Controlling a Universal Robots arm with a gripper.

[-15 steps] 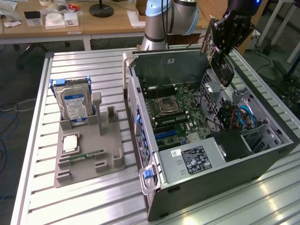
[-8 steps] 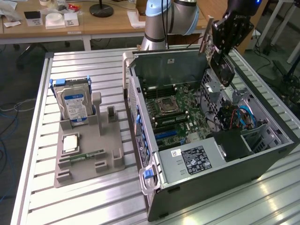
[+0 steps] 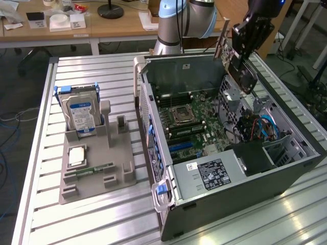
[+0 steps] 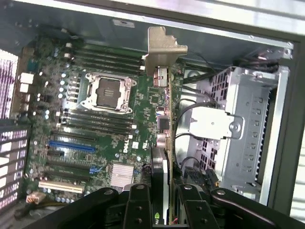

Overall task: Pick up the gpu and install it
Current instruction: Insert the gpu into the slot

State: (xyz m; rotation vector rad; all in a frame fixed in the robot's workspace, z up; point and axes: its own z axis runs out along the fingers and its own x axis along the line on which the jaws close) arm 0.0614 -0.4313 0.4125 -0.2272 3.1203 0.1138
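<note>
So the pincer (image 4: 164, 202) is closed narrow on the graphics card (image 3: 245, 71), gripping it by its top edge. The card hangs tilted over the far corner of the open computer case (image 3: 230, 199). In the exterior view that's about 2 o'clock from the processor socket (image 3: 181, 115). It isn't seated, and it isn't touching the motherboard (image 4: 119, 138).

From the wrist camera you look straight down the card's edge. Its metal bracket (image 4: 162, 47) points at the case's far side wall, which seems about a quarter turn off to me.

My take on doing this bit well:
- Level the card out so its bottom edge is parallel to the board before it goes any lower.
- It looks well off from the blue slot (image 4: 71, 144). I honestly can't tell from here which slot it's meant for, so I'd line it up from above first.
- Watch the cables (image 4: 190, 114) and the drive cage (image 4: 248, 124) just beside it, since they're easy to snag.
- No side load on that thin board.

The hard drive (image 3: 82, 115) sits in its holder on the table (image 3: 102, 219), at 9 o'clock from the case, well apart.
</note>
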